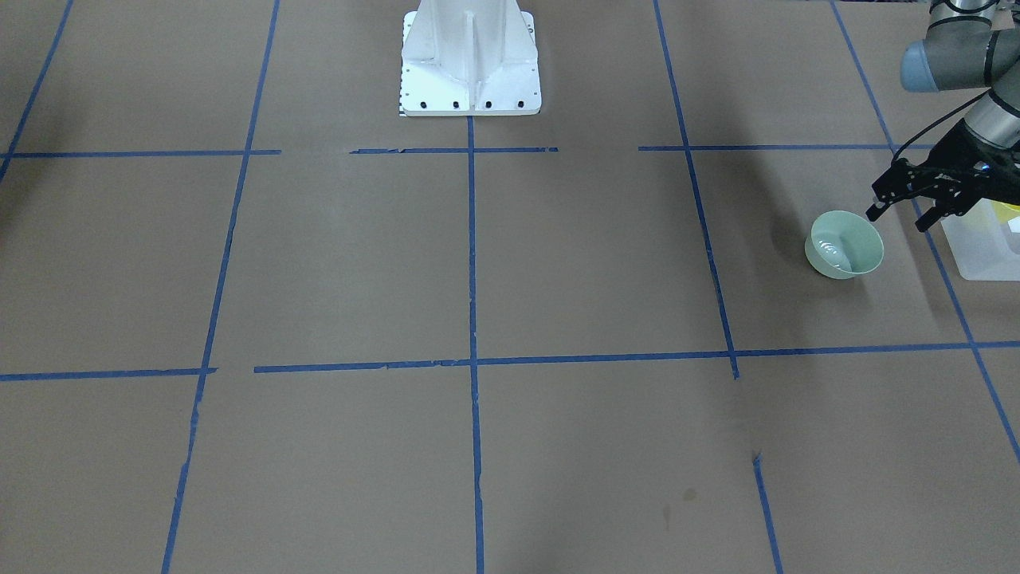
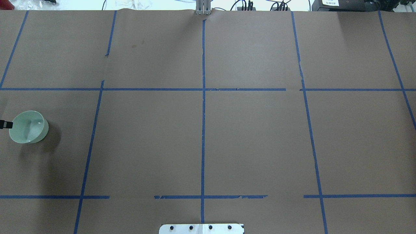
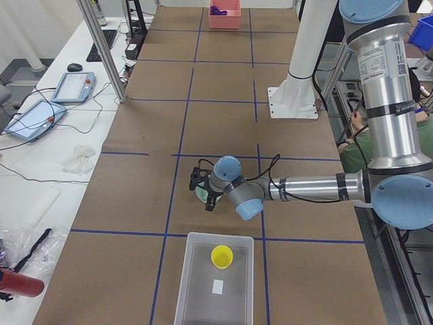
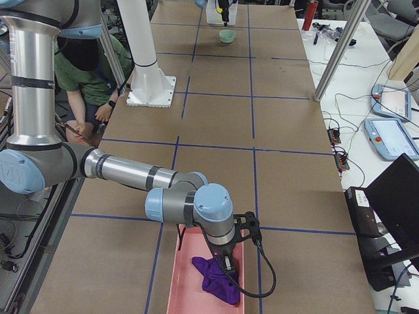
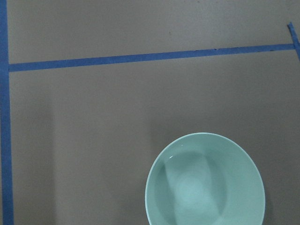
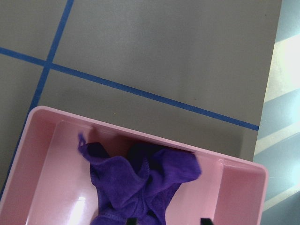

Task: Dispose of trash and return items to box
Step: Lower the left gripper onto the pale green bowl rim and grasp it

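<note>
In the front-facing view the left gripper [image 1: 899, 220] sits at the right edge of the frame, its two black fingers spread wide and holding nothing. One fingertip reaches the upper right rim of the pale green bowl [image 1: 845, 245]; whether it touches the rim cannot be told. The bowl stands upright on the brown table [image 1: 598, 263], well right of centre in that frame. Just right of it, cut by the frame edge, is the frosted box [image 1: 984, 255], and the gripper is between bowl and box. In the left side view the box lies at the bottom centre, and the yellow cup [image 3: 222, 256] stands upright inside it, above the small white label [image 3: 218, 286]. The left wrist view shows the bowl in its lower right, with blue tape lines [image 5: 140, 57] across the top and down the left edge.

The right gripper [image 6: 168, 220] hangs over a pink tray [image 6: 47, 154] at the bottom of the right side view. Its fingertips show well apart at the bottom edge of the right wrist view, clamped on nothing, with a crumpled purple cloth [image 6: 140, 180] lying in the tray beneath them. The foot of a white post is at the top centre of the front-facing view
</note>
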Controlling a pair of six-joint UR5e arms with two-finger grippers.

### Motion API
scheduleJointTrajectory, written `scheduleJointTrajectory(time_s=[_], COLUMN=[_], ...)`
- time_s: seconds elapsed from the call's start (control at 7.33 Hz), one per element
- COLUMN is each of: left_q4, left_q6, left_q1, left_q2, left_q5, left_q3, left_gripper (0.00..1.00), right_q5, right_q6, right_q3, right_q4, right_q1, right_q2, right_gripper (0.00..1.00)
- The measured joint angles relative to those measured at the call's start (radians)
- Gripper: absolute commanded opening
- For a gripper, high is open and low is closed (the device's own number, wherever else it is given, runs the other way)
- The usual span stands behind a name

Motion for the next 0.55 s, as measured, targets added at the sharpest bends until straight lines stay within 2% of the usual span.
scheduleJointTrajectory(time_s=[0.14,0.27,0.41,0.55], left_q4=[-0.003,-0.006,-0.014,-0.021], left_q6=[-0.02,-0.028,-0.031,-0.032], left_q1=[0.02,0.032,0.04,0.047], left_q2=[-0.034,-0.061,-0.074,-0.079], left_q5=[0.03,0.056,0.077,0.087], left_q3=[0.038,0.072,0.094,0.107], left_gripper=[0.89,0.74,0.44,0.19], right_q5=[0.037,0.069,0.096,0.114], right_q6=[0.046,0.085,0.118,0.14], right_q3=[0.015,0.042,0.084,0.135], right_q4=[-0.014,-0.049,-0.101,-0.161], right_q1=[0.0,-0.002,-0.006,-0.018], right_q2=[0.002,0.004,0.005,0.005], right_gripper=[1.0,1.0,1.0,1.0])
